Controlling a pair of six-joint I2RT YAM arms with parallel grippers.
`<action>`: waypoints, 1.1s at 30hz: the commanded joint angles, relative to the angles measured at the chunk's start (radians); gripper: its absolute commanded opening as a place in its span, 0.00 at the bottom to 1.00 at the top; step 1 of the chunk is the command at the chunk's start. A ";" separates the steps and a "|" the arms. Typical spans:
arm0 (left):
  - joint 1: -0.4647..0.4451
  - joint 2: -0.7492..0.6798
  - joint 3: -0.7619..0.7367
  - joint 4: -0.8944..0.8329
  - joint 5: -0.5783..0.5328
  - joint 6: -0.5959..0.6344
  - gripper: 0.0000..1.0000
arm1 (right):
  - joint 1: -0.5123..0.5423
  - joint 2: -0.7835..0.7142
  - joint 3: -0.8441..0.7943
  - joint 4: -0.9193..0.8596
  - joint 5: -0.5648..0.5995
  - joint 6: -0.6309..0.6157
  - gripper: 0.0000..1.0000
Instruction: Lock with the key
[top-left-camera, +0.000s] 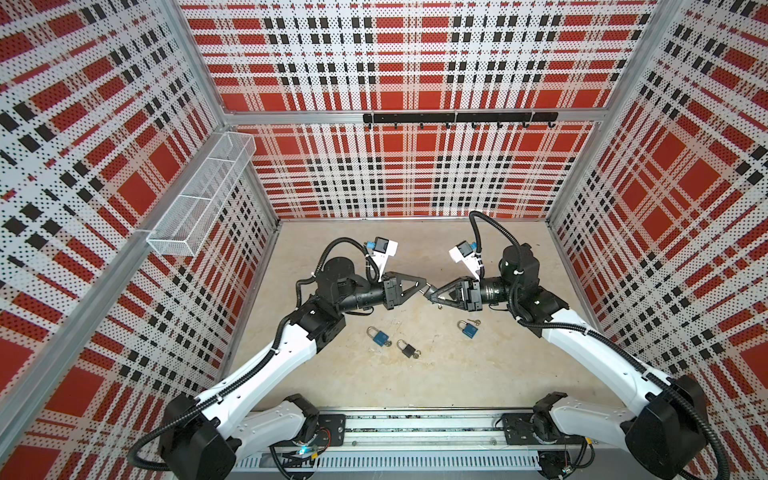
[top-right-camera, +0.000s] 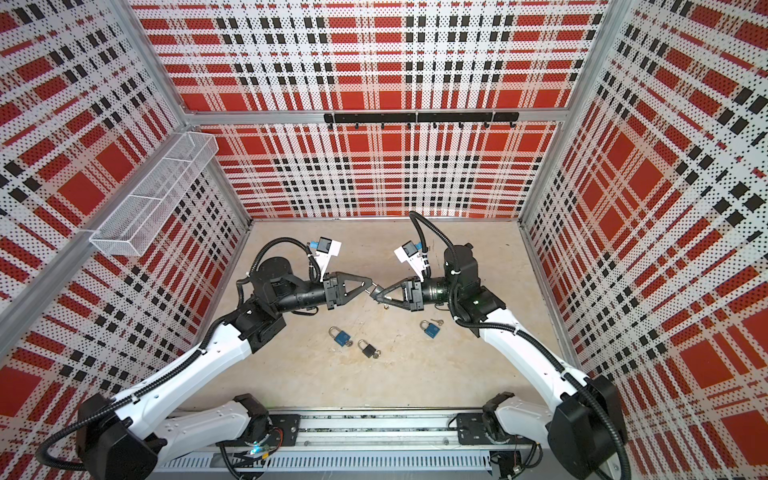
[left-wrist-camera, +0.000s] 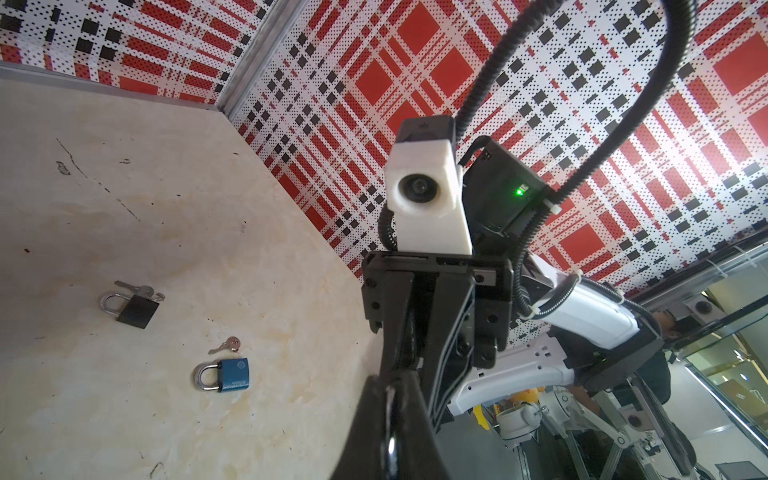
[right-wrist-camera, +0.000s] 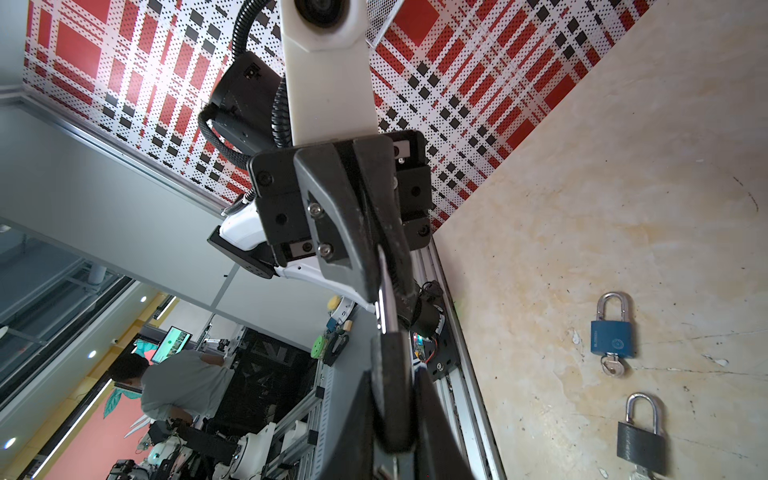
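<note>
Both grippers meet tip to tip above the middle of the table. My right gripper (top-left-camera: 433, 296) (right-wrist-camera: 392, 372) is shut on a dark padlock (right-wrist-camera: 390, 399), whose body sits between the two fingers. The silver shackle (right-wrist-camera: 383, 305) stands at the padlock's end, pinched by my left gripper (top-left-camera: 424, 287) (right-wrist-camera: 374, 266), which is shut on it. In the left wrist view the left gripper (left-wrist-camera: 392, 380) hides the shackle, and the right gripper (left-wrist-camera: 419, 316) stands just beyond its tips. A small metal loop (top-left-camera: 439, 307) hangs under the right fingers.
Three more padlocks lie on the table in front of the grippers: a blue one (top-left-camera: 380, 337) with a key in it, a black one (top-left-camera: 409, 350) with a key, and a blue one (top-left-camera: 468, 330) with a loose key (top-left-camera: 475, 322) beside it. A wire basket (top-left-camera: 199, 195) hangs on the left wall.
</note>
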 joint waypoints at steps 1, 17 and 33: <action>-0.016 0.016 -0.050 -0.066 -0.072 0.013 0.00 | 0.007 -0.054 0.020 0.162 -0.038 0.021 0.00; -0.067 -0.006 -0.118 -0.011 -0.117 -0.023 0.00 | 0.007 -0.024 0.003 0.313 -0.042 0.121 0.00; -0.175 -0.030 -0.201 0.068 -0.197 -0.096 0.00 | 0.007 -0.003 0.011 0.299 0.005 0.098 0.00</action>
